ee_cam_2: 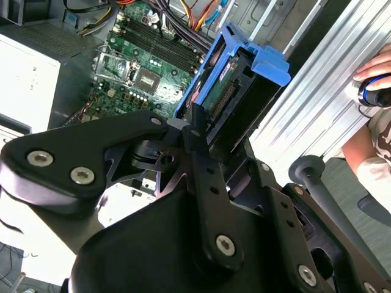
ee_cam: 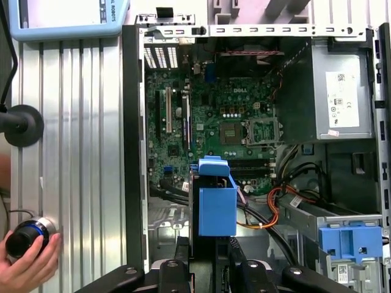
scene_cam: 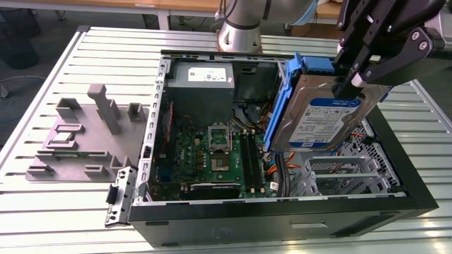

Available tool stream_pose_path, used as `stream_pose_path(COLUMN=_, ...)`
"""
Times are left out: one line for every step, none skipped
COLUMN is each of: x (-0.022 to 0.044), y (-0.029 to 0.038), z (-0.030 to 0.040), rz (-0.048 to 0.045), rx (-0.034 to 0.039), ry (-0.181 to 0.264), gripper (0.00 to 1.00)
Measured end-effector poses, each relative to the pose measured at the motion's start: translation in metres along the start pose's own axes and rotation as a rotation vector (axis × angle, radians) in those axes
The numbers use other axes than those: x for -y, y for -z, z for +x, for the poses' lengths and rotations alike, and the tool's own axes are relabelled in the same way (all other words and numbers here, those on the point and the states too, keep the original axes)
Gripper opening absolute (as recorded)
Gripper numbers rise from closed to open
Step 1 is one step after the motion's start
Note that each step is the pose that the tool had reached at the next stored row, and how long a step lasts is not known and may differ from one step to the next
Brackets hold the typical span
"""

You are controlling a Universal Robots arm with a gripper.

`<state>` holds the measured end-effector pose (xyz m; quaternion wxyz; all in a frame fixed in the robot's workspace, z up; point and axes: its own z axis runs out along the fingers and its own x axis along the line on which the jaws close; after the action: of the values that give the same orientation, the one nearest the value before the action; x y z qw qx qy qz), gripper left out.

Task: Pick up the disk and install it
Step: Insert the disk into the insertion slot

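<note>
Claw [scene_cam: 351, 82] clamped on the upper edge of the disk [scene_cam: 321, 119]. The disk hangs tilted in its blue frame above the open computer case [scene_cam: 282, 217] on the desk [scene_cam: 50, 211], over the drive cage [scene_cam: 342, 169], at the exterior view's right of the motherboard [scene_cam: 215, 153].

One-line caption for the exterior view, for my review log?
The tool holds the disk tilted over the open computer case, with the motherboard exposed below.

The tool [scene_cam: 351, 79] grips the disk [scene_cam: 318, 119] by its top edge, tilted above the open computer case [scene_cam: 282, 217].
</note>
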<state>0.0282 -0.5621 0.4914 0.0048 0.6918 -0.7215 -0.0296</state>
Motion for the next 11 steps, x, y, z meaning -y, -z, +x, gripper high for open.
stream_pose_path(x=0.0002, y=-0.0005, z=0.0, rz=0.0, rx=0.0001, ry=0.0, gripper=0.35)
stream_pose_path(x=0.0006, y=-0.0009, z=0.0001, rz=0.0, rx=0.0002, ry=0.0, gripper=0.35)
stream_pose_path(x=0.001, y=-0.0011, z=0.0001, rz=0.0, rx=0.0002, ry=0.0, gripper=0.35)
stream_pose_path(x=0.0016, y=-0.0014, z=0.0001, rz=0.0001, rx=0.0002, ry=0.0, gripper=0.35)
stream_pose_path(x=0.0023, y=-0.0016, z=0.0001, rz=0.0001, rx=0.0001, ry=0.0, gripper=0.35)
stream_pose_path(x=0.0032, y=-0.0019, z=0.0, rz=0.0, rx=0.0002, ry=0.0, gripper=0.35)
stream_pose_path(x=0.0041, y=-0.0021, z=0.0, rz=0.0, rx=0.0001, ry=0.0, gripper=0.35)
stream_pose_path(x=0.0051, y=-0.0023, z=0.0, rz=-0.0001, rx=0.0001, ry=0.0, gripper=0.35)
stream_pose_path(x=0.0061, y=-0.0025, z=-0.0001, rz=-0.0002, rx=0.0001, ry=0.0, gripper=0.35)
stream_pose_path(x=0.0073, y=-0.0027, z=-0.0001, rz=-0.0003, rx=0.0001, ry=0.0, gripper=0.35)
stream_pose_path(x=0.0085, y=-0.0027, z=-0.0001, rz=-0.0004, rx=0.0, ry=0.0, gripper=0.35)
